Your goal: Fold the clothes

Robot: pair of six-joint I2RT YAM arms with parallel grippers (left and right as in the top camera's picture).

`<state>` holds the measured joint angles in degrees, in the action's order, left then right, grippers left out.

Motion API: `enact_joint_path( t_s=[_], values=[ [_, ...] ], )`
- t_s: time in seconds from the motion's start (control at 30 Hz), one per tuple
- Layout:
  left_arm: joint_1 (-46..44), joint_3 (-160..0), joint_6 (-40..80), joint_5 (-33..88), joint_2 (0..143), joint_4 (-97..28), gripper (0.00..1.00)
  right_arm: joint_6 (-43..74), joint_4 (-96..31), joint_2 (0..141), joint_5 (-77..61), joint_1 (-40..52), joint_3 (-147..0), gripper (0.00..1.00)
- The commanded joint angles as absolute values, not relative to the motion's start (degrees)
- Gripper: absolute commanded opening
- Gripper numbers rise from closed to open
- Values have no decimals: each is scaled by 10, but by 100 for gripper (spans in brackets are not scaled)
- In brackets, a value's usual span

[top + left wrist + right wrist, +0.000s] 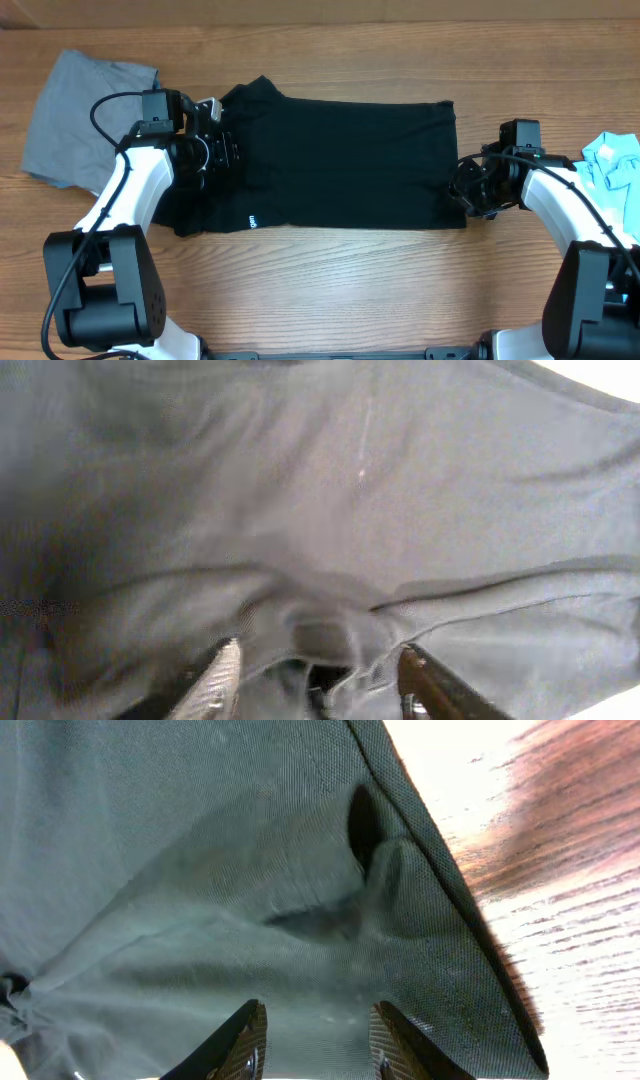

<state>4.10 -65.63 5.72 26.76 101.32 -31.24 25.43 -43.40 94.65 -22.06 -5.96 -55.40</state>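
The left claw (215, 150) sits on the collar end of the shirt (340, 160), its jaws standing apart over a small pucker of black cloth that does not fill the gap, so it seems to grip nothing just now. Just beyond it, at the table's (350, 290) far left, a grey garment (85, 120) lies flat, folded into a fairly neat rectangle. The shirt stretches across the middle as a long, fairly even band with no sleeves sticking out, so the lengthwise folds look done. What appears left is bringing one end over the other to shorten it. At the shirt's right edge, near the lower corner, the right claw (472, 190) stands narrow with its fingers (245, 1040) apart above the cloth, gripping nothing. Past it, at the far right, a blue garment (612, 165) lies crumpled and unfolded. Overall the task seems under halfway.
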Motion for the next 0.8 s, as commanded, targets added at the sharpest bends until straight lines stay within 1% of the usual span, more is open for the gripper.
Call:
enact_joint_path(
  t_s=[0.0,0.03,0.13,0.2,0.27,0.43,0.47,0.53,0.63,0.77],
  values=[
    [36,-664,53,262,1029,-335,54,250,-435,934,-220,-62,-562,38],
    [36,-664,53,268,1029,-344,51,250,-435,934,-220,-62,-562,38],
    [30,-664,51,303,1029,-372,31,250,-434,934,-219,-62,-562,38],
    [27,-664,44,309,1029,-388,30,250,-434,934,-219,-62,-562,38],
    [17,-660,29,290,1029,-397,31,250,-434,934,-219,-62,-562,38],
    [2,-647,27,263,1037,-372,32,250,-434,934,-219,-62,-562,38],
    [-1,-646,27,263,1041,-364,31,250,-434,934,-219,-62,-562,38],
    [-7,-646,28,264,1053,-344,23,250,-434,934,-219,-62,-562,38],
    [-8,-647,44,273,1061,-310,4,250,-434,934,-219,-62,-562,38],
    [-7,-647,50,284,1061,-290,4,250,-434,934,-219,-62,-562,38]
  ],
)
